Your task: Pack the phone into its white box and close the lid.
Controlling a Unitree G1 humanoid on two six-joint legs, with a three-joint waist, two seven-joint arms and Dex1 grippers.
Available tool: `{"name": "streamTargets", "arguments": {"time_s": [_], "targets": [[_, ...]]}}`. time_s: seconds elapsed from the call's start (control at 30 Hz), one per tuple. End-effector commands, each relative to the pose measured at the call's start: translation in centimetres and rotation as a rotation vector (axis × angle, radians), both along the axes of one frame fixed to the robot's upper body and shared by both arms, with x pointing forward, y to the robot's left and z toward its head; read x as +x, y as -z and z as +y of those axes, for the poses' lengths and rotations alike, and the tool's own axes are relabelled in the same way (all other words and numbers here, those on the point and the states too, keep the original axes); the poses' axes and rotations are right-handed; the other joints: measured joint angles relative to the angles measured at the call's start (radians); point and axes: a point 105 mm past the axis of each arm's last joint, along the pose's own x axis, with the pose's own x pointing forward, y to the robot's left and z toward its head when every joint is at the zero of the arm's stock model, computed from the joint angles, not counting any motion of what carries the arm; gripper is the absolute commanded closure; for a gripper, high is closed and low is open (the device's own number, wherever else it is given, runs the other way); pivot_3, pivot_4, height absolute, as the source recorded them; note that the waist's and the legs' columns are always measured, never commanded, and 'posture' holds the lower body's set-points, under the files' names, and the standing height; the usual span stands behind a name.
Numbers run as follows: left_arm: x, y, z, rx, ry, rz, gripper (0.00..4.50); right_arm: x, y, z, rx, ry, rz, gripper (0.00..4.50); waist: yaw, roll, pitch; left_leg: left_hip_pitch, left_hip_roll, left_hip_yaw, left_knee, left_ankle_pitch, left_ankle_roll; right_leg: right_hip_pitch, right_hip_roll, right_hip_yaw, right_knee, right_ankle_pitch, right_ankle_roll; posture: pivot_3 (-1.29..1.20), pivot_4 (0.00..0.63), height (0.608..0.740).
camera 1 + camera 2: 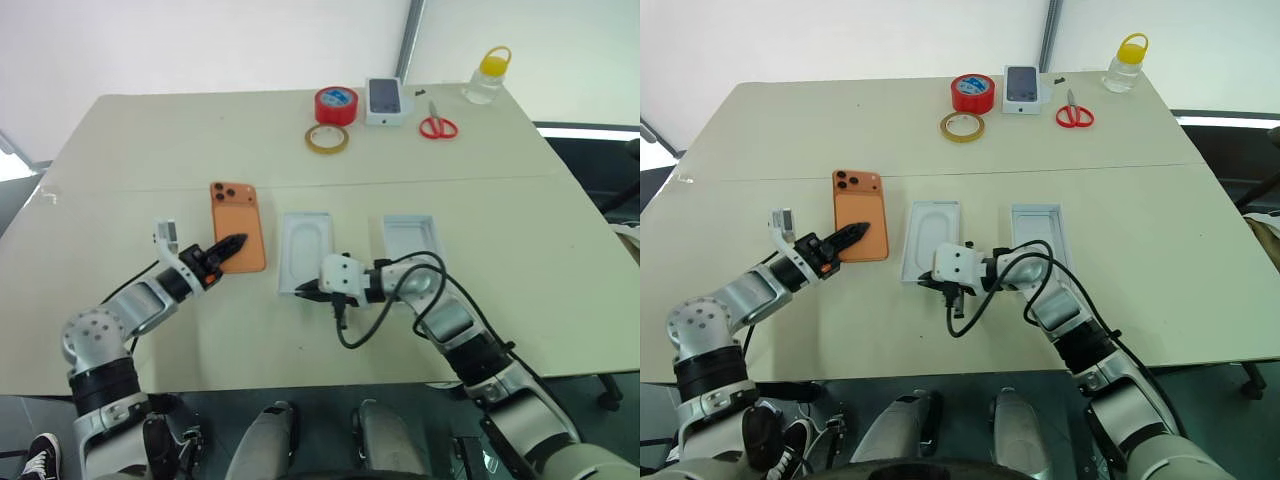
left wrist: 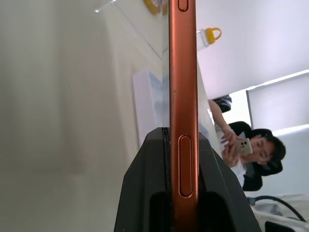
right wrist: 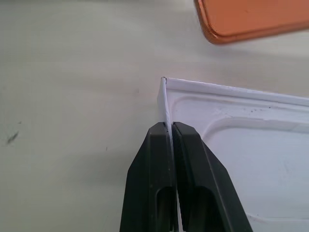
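Near the front of the table [image 1: 130,150], the right gripper [image 1: 303,293] pinches one white box [image 1: 305,252] by its rim. The left gripper [image 1: 232,246] squeezes one orange phone [image 1: 238,224] beside it. One lid [image 1: 411,238] lies right. Far back: two tape rolls [image 1: 336,104], one scissors [image 1: 437,126].

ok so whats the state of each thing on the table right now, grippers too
phone: unpacked, left side clamped in the left gripper
white box: open, no phone in it, near wall pinched by the right gripper
lid: off, lying apart beside the box
small bottle: upright, yellow cap on
scissors: closed, flat
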Motion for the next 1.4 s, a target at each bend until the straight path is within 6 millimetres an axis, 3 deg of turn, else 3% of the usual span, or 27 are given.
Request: {"name": "streamTargets", "arguments": {"time_s": [0.03,0.23,0.33,0.4,0.47,0.5,0.6,0.77,0.9,1.2,1.4], "targets": [[0.6,-3.6,-0.6,-0.016,0.004,-0.124,4.5,0.2,-0.9,1.6,-0.003,-0.003,-0.061,4.46,0.0,0.0,0.0,0.0,0.0,0.0,0.0,0.0,0.0,0.0,0.0,0.0,0.0,0.0,0.0,0.0,0.15,0.74],[0.8,-3.8,-2.0,0.008,0.064,-0.12,4.5,1.0,-0.6,2.2,-0.037,0.026,-0.071,4.46,-0.001,0.0,0.0,0.0,0.0,0.0,0.0,0.0,-0.001,0.0,0.0,0.0,0.0,0.0,0.0,0.0,0.15,0.74],[0.7,-3.5,-2.3,-0.005,0.083,-0.111,4.5,1.4,-1.6,2.1,0.006,0.04,-0.043,3.47,-0.001,0.0,0.0,0.0,0.0,0.0,0.0,0.0,-0.001,0.0,0.0,0.0,0.0,0.0,0.0,0.0,0.15,0.74],[0.5,-3.0,-2.8,-0.004,0.11,-0.097,4.5,1.0,-2.3,1.9,0.029,0.019,-0.053,2.58,-0.001,0.0,0.0,0.0,0.0,0.0,0.0,0.0,-0.001,0.0,0.0,0.0,0.0,0.0,0.0,0.0,0.15,0.74],[0.1,-2.7,-3.3,-0.017,0.147,-0.093,4.5,0.0,-3.0,1.5,0.069,-0.029,-0.021,1.39,0.0,0.0,0.0,0.0,0.0,0.0,0.0,0.0,-0.001,0.0,0.0,0.0,0.0,0.0,0.0,0.0,0.15,0.74],[-0.1,-2.5,-3.5,-0.016,0.159,-0.089,4.5,-0.5,-3.4,1.0,0.088,-0.055,-0.006,1.1,0.0,0.0,0.0,0.0,0.0,0.0,0.0,0.0,-0.001,0.0,0.0,0.0,0.0,0.0,0.0,0.0,0.15,0.74],[-0.1,-2.2,-3.8,-0.012,0.178,-0.075,4.5,-0.7,-3.9,-1.3,0.092,-0.051,0.017,1.1,0.002,0.0,0.0,0.0,0.0,0.0,0.0,0.0,0.0,0.001,0.0,0.0,-0.001,0.0,0.0,0.0,0.15,0.74],[0.6,-1.3,-4.0,-0.006,0.183,-0.041,4.5,2.1,-4.1,-6.3,0.063,0.13,-0.002,1.1,0.005,0.0,0.0,0.0,-0.001,0.0,0.001,0.0,0.001,0.001,0.0,0.0,-0.001,0.0,0.0,0.0,0.15,0.74],[0.5,-0.2,-4.6,0.008,0.199,-0.012,4.5,3.9,-3.9,-9.0,0.03,0.237,-0.041,1.1,0.003,0.0,0.0,0.0,0.0,0.0,0.001,0.0,0.0,0.001,0.0,0.0,-0.001,0.0,0.0,0.0,0.15,0.74],[0.4,1.2,-4.8,0.017,0.211,0.033,4.5,3.9,-3.6,-9.1,0.022,0.246,-0.064,1.1,0.0,0.0,0.0,0.0,0.0,0.0,0.001,0.0,0.0,0.001,0.0,0.0,-0.001,0.0,0.0,0.0,0.15,0.74],[0.2,1.6,-5.2,0.057,0.228,0.037,1.66,3.9,-3.6,-8.5,0.012,0.228,-0.084,1.07,0.002,0.0,0.0,0.0,0.0,0.0,0.001,0.0,0.0,0.001,0.0,0.0,-0.001,0.0,0.0,0.0,0.15,0.74]]}}
